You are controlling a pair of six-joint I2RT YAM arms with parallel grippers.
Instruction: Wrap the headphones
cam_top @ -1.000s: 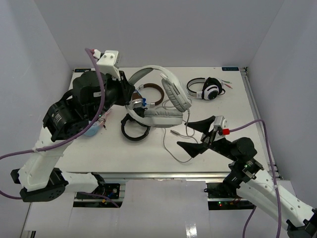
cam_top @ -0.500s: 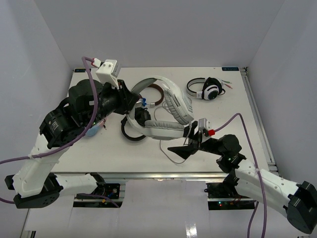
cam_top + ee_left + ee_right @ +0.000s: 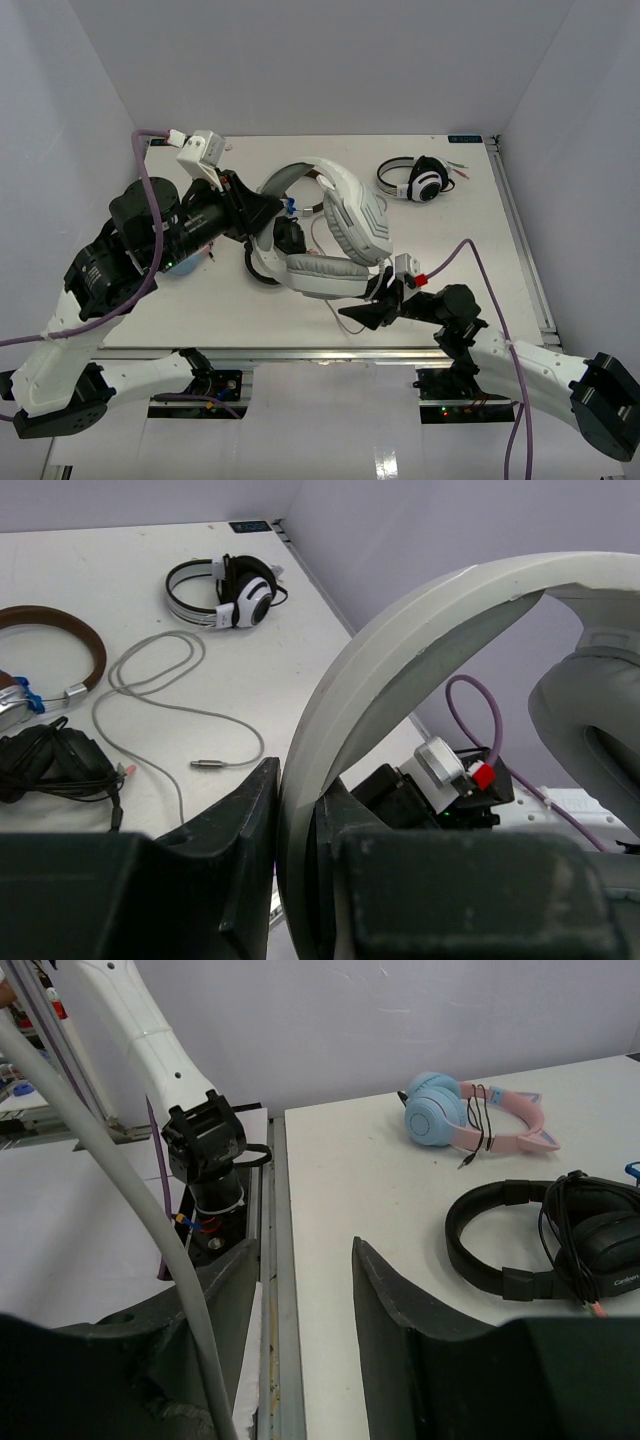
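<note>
Clamped shut with the left gripper (image 3: 300,780) on the wide white band of the large white and light-grey over-ear headphones (image 3: 345,215), held up and tilted above the middle of the flat white table (image 3: 510,210). Partly open at the right gripper (image 3: 305,1250), low by the near edge, with nothing seen between its dark fingers. Running just beside one finger: the long thin grey cable (image 3: 110,1160); hard to tell about any touch. Looks like the catch-the-cable step. Next, likely: close gently on the cable, then wind it round the band without tugging. Smooth hard plastic on the curved band; soft puffy padding on the big oval cups; bendy, slippery cord.
</note>
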